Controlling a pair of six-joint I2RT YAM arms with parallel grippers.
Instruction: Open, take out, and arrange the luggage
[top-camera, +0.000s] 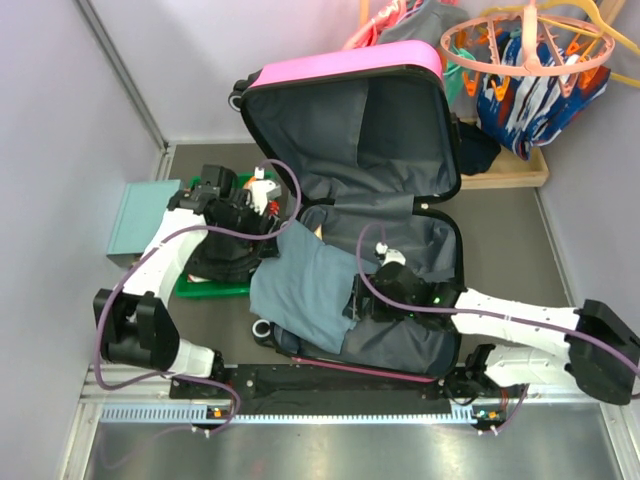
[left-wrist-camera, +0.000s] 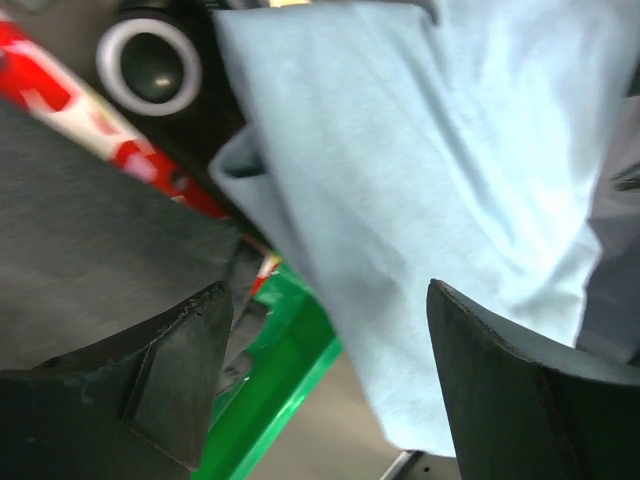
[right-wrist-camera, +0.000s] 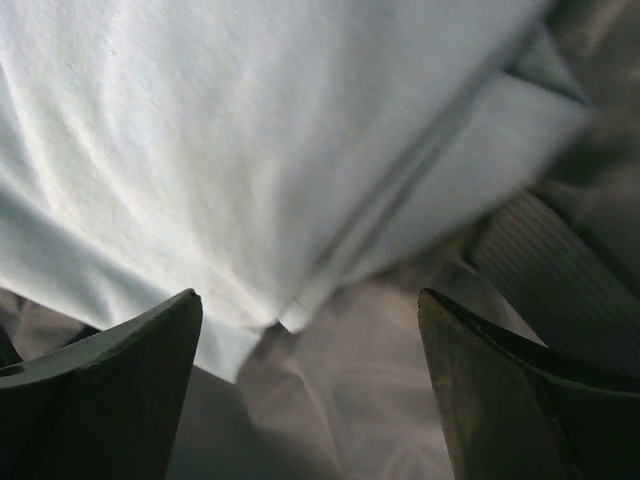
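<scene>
Right fingers over the open luggage — left fingers beside.

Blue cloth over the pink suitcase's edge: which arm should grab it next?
Probably the right gripper: open, it straddles the cloth along its fold. The left gripper, also open, hangs partly over the green tray.

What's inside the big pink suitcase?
A pale blue cloth lies in the luggage, spilling over its left edge, on the grey lining. Anything under the cloth is covered, so I can't tell.
</scene>
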